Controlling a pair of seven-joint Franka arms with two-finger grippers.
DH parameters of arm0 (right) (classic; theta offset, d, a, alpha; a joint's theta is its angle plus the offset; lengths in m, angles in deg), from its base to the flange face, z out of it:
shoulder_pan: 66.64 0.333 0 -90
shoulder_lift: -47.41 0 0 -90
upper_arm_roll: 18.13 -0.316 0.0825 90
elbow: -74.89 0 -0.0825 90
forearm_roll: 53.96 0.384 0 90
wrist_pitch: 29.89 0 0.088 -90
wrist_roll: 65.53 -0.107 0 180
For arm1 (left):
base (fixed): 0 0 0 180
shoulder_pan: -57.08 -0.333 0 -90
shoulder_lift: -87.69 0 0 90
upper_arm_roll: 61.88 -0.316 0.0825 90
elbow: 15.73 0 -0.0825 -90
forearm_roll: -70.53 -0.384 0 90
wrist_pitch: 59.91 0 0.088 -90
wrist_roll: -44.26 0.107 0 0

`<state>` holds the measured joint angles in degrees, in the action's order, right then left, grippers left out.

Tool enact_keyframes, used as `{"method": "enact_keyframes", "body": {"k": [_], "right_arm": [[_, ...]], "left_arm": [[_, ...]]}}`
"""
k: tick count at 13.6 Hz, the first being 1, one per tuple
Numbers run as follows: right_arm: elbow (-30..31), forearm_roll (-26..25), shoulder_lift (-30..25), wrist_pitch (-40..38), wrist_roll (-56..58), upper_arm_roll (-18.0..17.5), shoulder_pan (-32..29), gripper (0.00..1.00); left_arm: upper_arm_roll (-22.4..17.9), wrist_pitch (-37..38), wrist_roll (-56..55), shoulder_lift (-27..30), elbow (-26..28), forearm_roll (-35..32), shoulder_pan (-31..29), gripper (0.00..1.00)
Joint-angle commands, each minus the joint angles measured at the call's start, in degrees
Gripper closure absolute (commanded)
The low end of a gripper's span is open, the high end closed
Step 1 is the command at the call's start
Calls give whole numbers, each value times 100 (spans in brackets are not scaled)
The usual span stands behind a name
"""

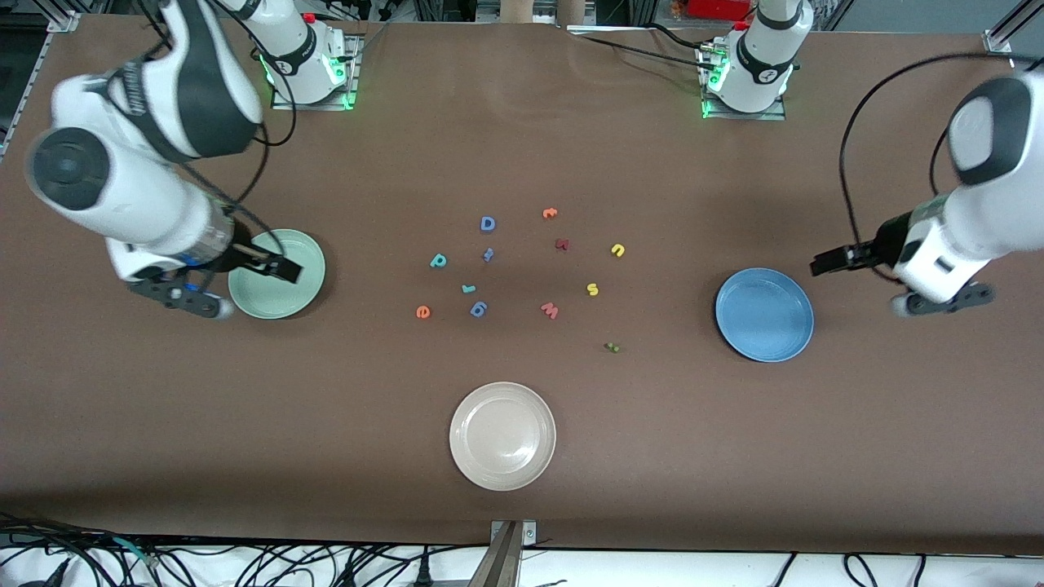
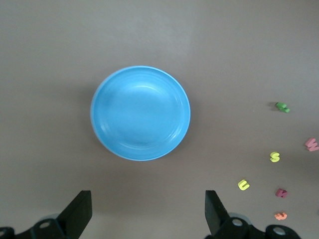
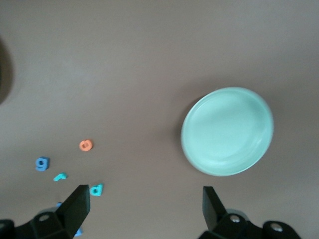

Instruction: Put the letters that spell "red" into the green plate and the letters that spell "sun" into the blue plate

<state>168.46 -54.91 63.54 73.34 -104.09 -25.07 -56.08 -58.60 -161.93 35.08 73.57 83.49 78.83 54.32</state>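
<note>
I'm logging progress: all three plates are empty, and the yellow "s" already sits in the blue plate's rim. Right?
Not quite. The yellow "s" lies on the table among the other letters, apart from the blue plate, as the front view shows. All three plates are indeed empty.

The green plate is round and pale, sits toward the right arm's end of the table, and has nothing in it; the blue plate is round too, sits toward the left arm's end, and also has nothing in it. Between the plates lie the little foam letters, all flat on the table: a teal r, an orange e and a teal d closer to the green plate. A yellow s, a yellow u and a small dark green letter lie closer to the blue plate.
</note>
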Motion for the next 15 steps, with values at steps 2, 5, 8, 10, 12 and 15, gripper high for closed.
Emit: {"method": "enact_keyframes", "body": {"k": [2,5,8,10,12,15], "right_arm": [[38,59,415,250,-1178,17,613,0],[554,77,636,993,-1654,17,1000,1],[1373,77,697,2147,-1936,8,1177,1],[1427,121,934,2280,-1937,-175,1177,1],[1497,375,1180,2674,-1945,-194,1177,1],[1664,551,1488,3298,-1937,-290,1177,1]], "left_arm": [[75,103,5,-652,-516,329,346,0],[76,7,-694,-1197,-921,585,977,0],[76,-844,-1943,-1785,-1220,550,1637,0],[76,-1511,-2515,-2111,-1229,541,1945,0],[49,-2127,-3087,-2480,-1282,524,2122,0],[23,-2682,-3720,-2946,-1440,270,2342,0]]}}
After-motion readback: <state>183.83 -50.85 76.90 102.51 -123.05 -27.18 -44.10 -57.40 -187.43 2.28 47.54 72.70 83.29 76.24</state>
